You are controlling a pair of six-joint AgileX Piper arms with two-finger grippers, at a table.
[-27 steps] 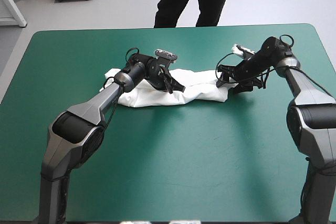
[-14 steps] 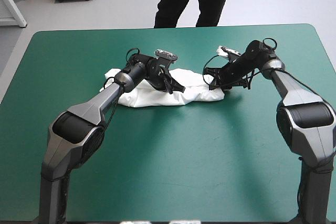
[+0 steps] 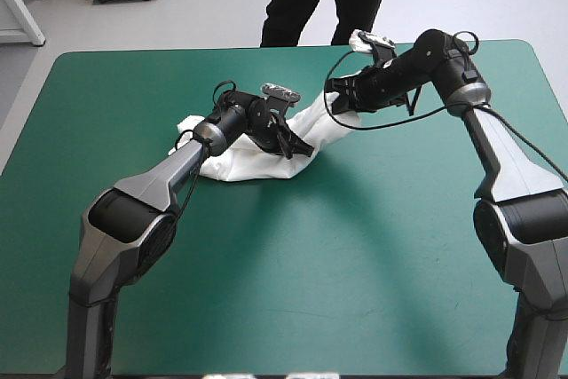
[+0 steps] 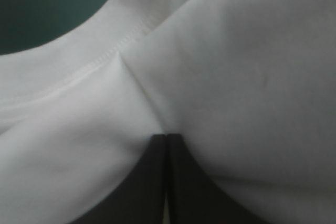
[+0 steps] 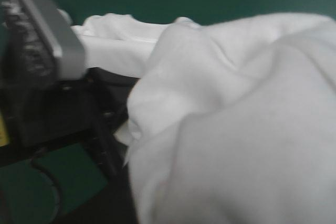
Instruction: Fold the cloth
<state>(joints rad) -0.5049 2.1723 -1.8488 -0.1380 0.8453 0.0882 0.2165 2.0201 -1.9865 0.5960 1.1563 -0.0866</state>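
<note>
Our left claw [image 4: 166, 136] is pressed together, bearing down on the T-shirt [image 3: 244, 166], and the cloth creases away from its tip. Our right claw [image 3: 342, 97] holds the shirt's other end above the tabletop [image 3: 373, 246]. Cloth covers it in its own view, but the end hangs from it, so we judge it pinched. The shirt's long axis runs from claw to claw, its bulk under the left one. The fold, we judge, turns on carrying the raised end across the left claw.
</note>
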